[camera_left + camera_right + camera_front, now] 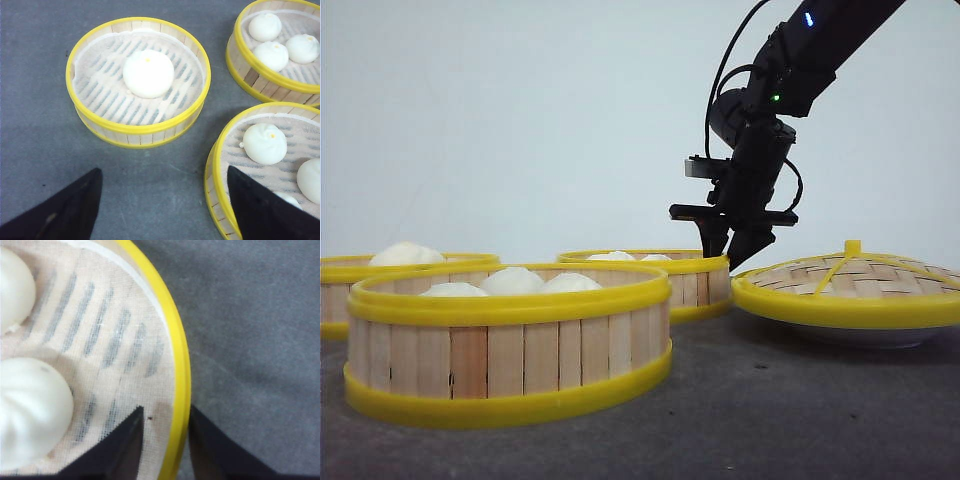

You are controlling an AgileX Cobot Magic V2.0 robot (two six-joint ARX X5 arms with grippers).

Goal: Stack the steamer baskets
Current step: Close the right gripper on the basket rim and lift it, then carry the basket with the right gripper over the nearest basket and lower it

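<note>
Three steamer baskets with white buns stand on the grey table: a near one (510, 340), a far-left one (380, 272) and a middle one behind (665, 275). My right gripper (735, 245) hangs at the right edge of the middle basket. In the right wrist view the right gripper (167, 412) straddles that basket's yellow rim (181, 390), one finger inside over the cloth liner, one outside, with a narrow gap left. My left gripper (162, 200) is open above bare table between the one-bun basket (138, 82) and another basket (265, 160). A third basket (280, 45) lies farther off.
The domed woven lid (850, 285) with yellow rim and knob rests on a white plate (865, 336) at the right, close to the right gripper. Grey table surface (770, 410) lies in front of it.
</note>
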